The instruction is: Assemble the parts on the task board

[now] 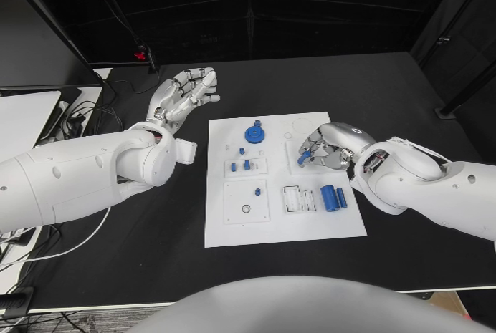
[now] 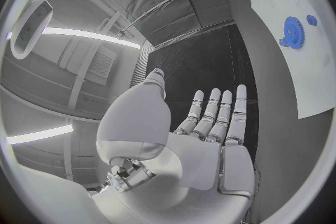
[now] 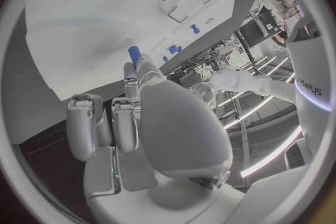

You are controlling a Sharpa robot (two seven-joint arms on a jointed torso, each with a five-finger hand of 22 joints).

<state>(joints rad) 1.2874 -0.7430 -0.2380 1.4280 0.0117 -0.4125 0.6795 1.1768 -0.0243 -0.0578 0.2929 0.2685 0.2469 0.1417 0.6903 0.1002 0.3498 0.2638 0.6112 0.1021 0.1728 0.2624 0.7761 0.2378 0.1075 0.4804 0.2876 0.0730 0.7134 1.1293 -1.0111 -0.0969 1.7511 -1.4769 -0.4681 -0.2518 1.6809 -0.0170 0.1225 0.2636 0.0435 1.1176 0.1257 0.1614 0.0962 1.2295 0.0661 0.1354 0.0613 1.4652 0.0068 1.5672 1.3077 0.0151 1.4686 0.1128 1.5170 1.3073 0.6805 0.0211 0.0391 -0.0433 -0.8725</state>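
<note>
Right hand [image 1: 322, 148] apparently pinches a blue part [image 1: 303, 159] over the task board [image 1: 279, 225].

You had the head camera looking steeply down on the black table [image 1: 124, 240] with the task board [image 1: 279, 225] centred, while each wrist fisheye sat close behind its own hand, left hand [image 2: 210, 140] and right hand [image 3: 150, 123], both also catching the board's white surface.
</note>
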